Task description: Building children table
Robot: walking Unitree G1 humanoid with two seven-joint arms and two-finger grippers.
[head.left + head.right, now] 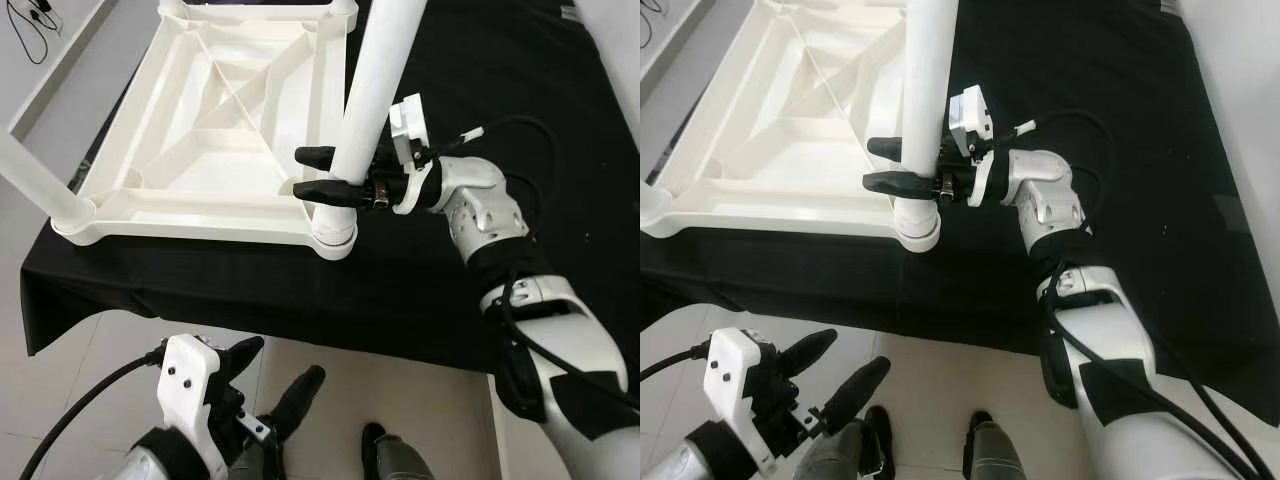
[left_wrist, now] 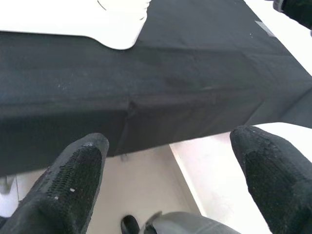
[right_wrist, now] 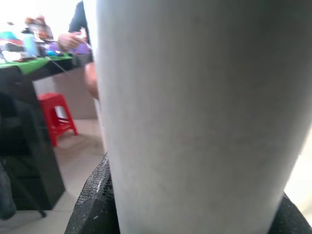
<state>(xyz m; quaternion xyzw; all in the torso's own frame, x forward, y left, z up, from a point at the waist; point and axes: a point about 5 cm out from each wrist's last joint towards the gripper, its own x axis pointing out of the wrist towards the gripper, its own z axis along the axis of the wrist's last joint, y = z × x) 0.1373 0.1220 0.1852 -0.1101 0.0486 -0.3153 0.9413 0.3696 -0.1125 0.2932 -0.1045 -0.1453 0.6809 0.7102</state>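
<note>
A bench (image 1: 470,270) draped in matte black cloth carries the work. On it lies the white plastic tabletop (image 1: 215,130), upside down, its underside a shallow tray shape stiffened by moulded ribs that run along the rim and cross diagonally through the middle; nothing sits inside it. The surface looks smooth and slightly glossy. Round sockets mark its corners.

A smooth white cylindrical leg (image 1: 365,110) stands in the near corner socket (image 1: 333,232), beside the bench's front edge, and tilts a little as it rises. Another white leg (image 1: 40,185) sits in the socket at the near left corner, leaning outward over the floor.

The right hand (image 1: 318,172), on a silver arm reaching in from the right, has its two long black fingers pinching the standing leg low down, just above the socket, one finger on either side. In the right wrist view the pale leg looms close, with black textured pads at its edges.

The left hand (image 1: 825,372) hangs below the bench edge over pale floor tiles, its knurled black fingers (image 2: 68,185) spread apart and holding nothing.
</note>
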